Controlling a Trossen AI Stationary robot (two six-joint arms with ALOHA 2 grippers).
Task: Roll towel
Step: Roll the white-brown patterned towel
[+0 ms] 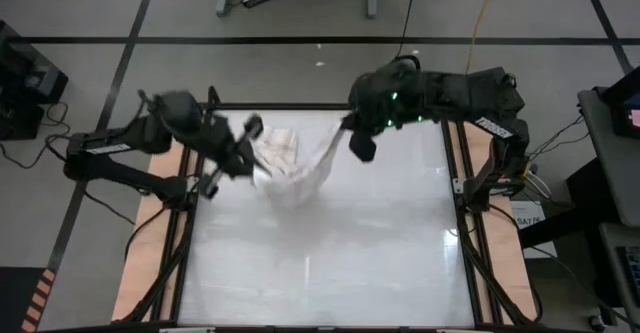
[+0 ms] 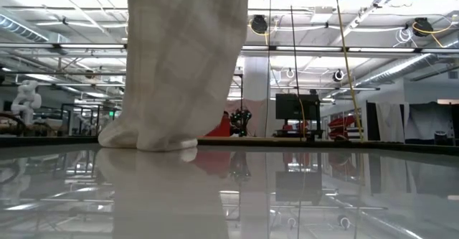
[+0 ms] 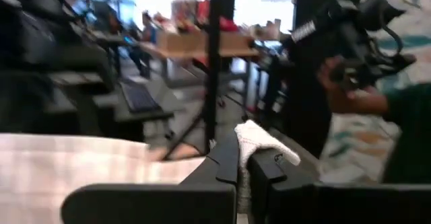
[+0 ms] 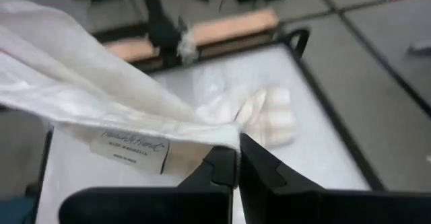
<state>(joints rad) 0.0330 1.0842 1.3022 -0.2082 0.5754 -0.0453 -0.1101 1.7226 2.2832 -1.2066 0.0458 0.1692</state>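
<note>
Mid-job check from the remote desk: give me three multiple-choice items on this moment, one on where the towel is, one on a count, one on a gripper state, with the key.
1. Where is the towel?
A. Flat at the table's near edge
B. Lifted between both grippers over the table's far half, its low end on the surface
C. On the floor

2. How many grippers hold the towel?
A. None
B. One
C. Two

3. How are the right gripper's fingers?
A. Shut on the towel
B. Wide open above it
C. Shut on nothing

Key:
1 B: the high view shows the towel strung from the left gripper to the right gripper, and the low view shows it hanging down to the table.
2 C: each wrist view shows cloth pinched at its own fingertips.
3 A: the right wrist view shows the fingers together on a fold.
</note>
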